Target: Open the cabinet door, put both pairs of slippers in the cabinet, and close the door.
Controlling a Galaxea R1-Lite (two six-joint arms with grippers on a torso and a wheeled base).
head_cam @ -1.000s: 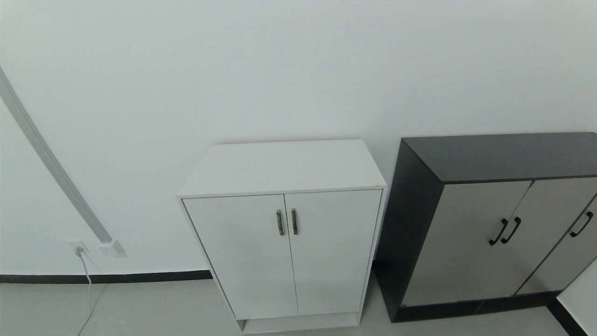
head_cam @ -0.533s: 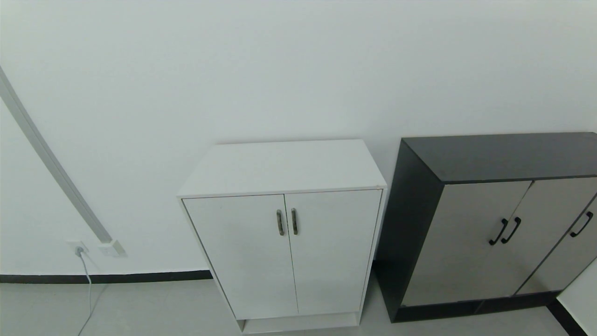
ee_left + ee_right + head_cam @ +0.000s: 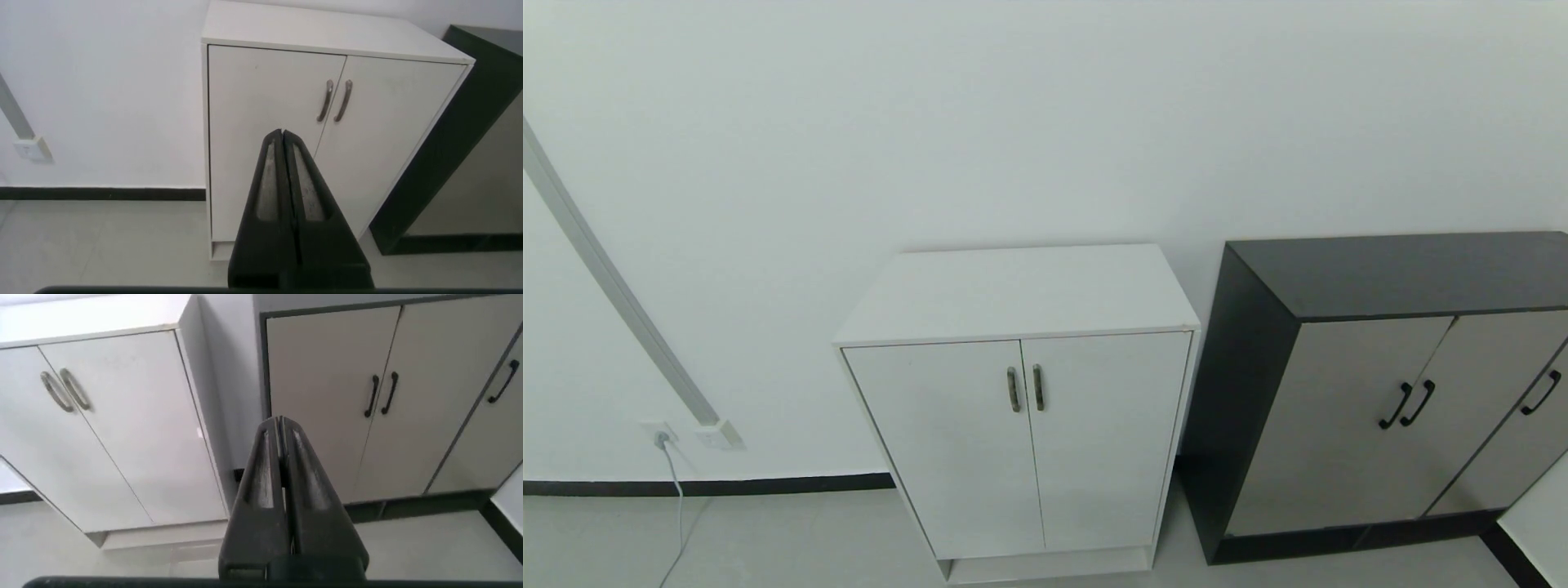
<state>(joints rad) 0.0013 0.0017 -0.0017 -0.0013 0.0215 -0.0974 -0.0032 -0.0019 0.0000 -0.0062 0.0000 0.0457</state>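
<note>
One white cabinet [image 3: 1013, 294] stands against the wall [image 3: 1045, 122]. Its two doors [image 3: 947, 441] are shut, with two metal handles [image 3: 1014, 389] side by side at the middle. Just beside it to the right stands one dark cabinet [image 3: 1388, 273] with three black handles [image 3: 1396, 405]. The left end effector [image 3: 283, 135] and the right end effector [image 3: 279, 423] are both closed on nothing.

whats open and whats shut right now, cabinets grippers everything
white cabinet, both doors shut
dark cabinet, visible doors shut
left gripper, jaws shut, empty
right gripper, jaws shut, empty
wall socket, cable plugged in
</note>
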